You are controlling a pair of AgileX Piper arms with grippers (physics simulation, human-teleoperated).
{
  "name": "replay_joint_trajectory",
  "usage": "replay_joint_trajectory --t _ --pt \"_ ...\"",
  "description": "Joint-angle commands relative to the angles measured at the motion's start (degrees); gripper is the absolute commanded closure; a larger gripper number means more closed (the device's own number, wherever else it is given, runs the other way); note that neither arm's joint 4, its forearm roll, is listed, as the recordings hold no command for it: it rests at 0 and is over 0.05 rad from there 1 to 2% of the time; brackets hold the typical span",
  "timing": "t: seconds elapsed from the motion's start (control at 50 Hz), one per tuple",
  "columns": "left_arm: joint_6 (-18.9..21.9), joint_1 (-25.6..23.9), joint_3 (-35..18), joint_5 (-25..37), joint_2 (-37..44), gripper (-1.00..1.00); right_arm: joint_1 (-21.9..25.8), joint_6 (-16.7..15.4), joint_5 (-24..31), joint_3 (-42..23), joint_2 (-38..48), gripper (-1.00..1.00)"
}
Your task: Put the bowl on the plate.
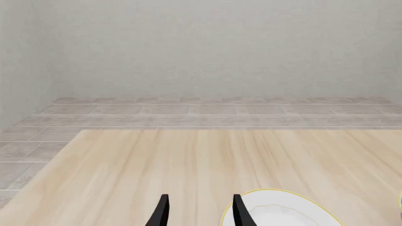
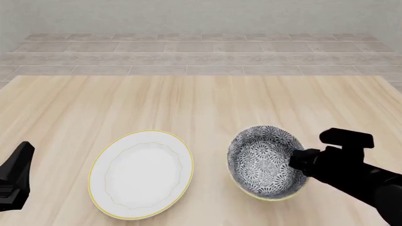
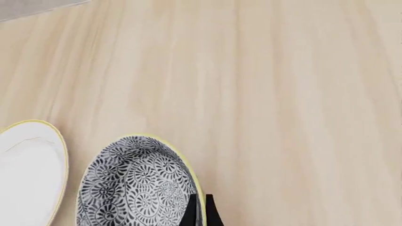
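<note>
Fingers on your left gripper (image 1: 199,212) are spread apart with nothing between them, low at the counter's (image 2: 201,103) left edge. Plate (image 2: 140,174) sits left of centre, bare. Bowl (image 2: 267,161) stands just right of it, not touching. Your right gripper (image 3: 199,211) pinches the bowl's right rim, fingers nearly together.

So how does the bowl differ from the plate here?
The bowl is deep and covered in a dark floral pattern; the plate is shallow and plain white. The plate is wider than the bowl. The right end effector straddles the bowl's rim, while the plate lies free, with the left end effector beside it. Both are round with a thin yellow rim.
</note>
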Motion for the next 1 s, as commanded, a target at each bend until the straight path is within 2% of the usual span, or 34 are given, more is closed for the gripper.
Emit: replay_joint_trajectory --t 0.02,0.52,0.88,1.0 --pt "0.0 0.0 0.0 0.0 0.0 -1.00 0.0 0.5 1.7 -1.5 -2.7 1.00" --pt "0.0 0.0 0.0 0.0 0.0 -1.00 0.9 -0.6 6.7 -7.1 -5.3 1.00" --pt "0.0 0.0 0.0 0.0 0.0 -1.00 3.2 -2.6 13.9 -15.5 -7.2 1.00" --pt "0.0 0.0 0.0 0.0 0.0 -1.00 4.3 -1.9 14.4 -17.0 -6.8 1.00"
